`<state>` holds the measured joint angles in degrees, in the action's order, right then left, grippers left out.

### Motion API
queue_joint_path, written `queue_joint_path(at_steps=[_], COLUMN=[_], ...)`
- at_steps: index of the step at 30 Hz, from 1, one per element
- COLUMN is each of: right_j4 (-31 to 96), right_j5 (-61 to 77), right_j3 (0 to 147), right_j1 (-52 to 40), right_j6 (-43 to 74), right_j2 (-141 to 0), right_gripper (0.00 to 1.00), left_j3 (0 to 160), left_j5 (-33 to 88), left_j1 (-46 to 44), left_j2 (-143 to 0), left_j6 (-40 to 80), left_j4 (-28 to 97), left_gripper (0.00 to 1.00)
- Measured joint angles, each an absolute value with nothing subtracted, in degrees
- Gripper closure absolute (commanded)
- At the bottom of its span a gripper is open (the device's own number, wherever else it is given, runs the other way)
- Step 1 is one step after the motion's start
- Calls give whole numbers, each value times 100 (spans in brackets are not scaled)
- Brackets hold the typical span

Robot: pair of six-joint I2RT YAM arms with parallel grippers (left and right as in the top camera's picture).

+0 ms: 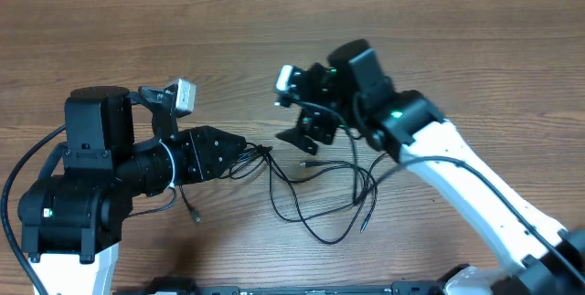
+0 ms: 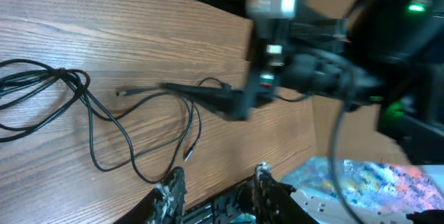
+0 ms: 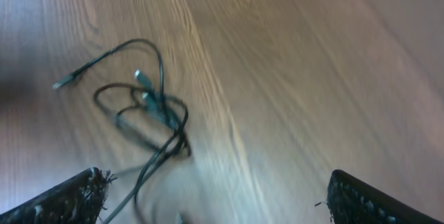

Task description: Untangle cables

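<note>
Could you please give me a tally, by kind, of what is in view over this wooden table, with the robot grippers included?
Robot grippers: 2, the left gripper and the right gripper, both open and holding nothing.
Tangles of thin black cables: 1; the strands cross too much to count one by one.
Total: 3

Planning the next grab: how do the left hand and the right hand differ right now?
The right hand stands wide open; the left hand is only partly open. In the overhead view the left hand reaches to the bunched knot of the cables, while the right hand sits further right, near their loose strands and a plug end. Shared: both look empty, with no cable between the fingers.
</note>
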<state>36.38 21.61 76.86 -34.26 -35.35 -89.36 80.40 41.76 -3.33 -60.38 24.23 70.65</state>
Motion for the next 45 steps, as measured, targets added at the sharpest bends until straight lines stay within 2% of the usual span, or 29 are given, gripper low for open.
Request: queue_joint_path(at_steps=[4, 15, 24, 33, 34, 35, 36, 37, 42, 45], right_j4=[3258, 4007, 4023, 3258, 3212, 3142, 3079, 2989, 2228, 1326], right_j5=[2338, 2574, 2635, 2661, 2661, 2659, 2661, 2652, 2561, 2147], right_j3=[7686, 7686, 7686, 7686, 7686, 7686, 7686, 7686, 7679, 7675], right_j1=[-3509, -4045, -4700, -4652, -4654, -4654, -4654, -4654, -4652, -4641], right_j6=[-3835, -5094, -5948, -6136, -6136, -6163, -6149, -6149, -5793, -5046], right_j2=[-9424, -10350, -10379, -10886, -10973, -11107, -11222, -11338, -11684, -11699], right_gripper=[0, 0, 2, 4, 7, 46, 91, 96, 96, 96], left_j3=[8040, 8040, 8040, 8040, 8040, 8040, 8040, 8040, 8040, 8040], left_j5=[4174, 4027, 4003, 4005, 4005, 4005, 4005, 4005, 4005, 4003], left_j1=[-333, -333, -333, -333, -333, -333, -333, -333, -333, -333], left_j2=[-6038, -6038, -6038, -6038, -6038, -6038, -6038, -6038, -6038, -6038], left_j6=[2486, 2556, 2556, 2534, 2534, 2534, 2534, 2534, 2534, 2532], left_j4=[7070, 6860, 6888, 6906, 6901, 6882, 6847, 6785, 6602, 6595], left_gripper=[64, 35, 32, 27, 27, 27, 26, 26, 25, 25])
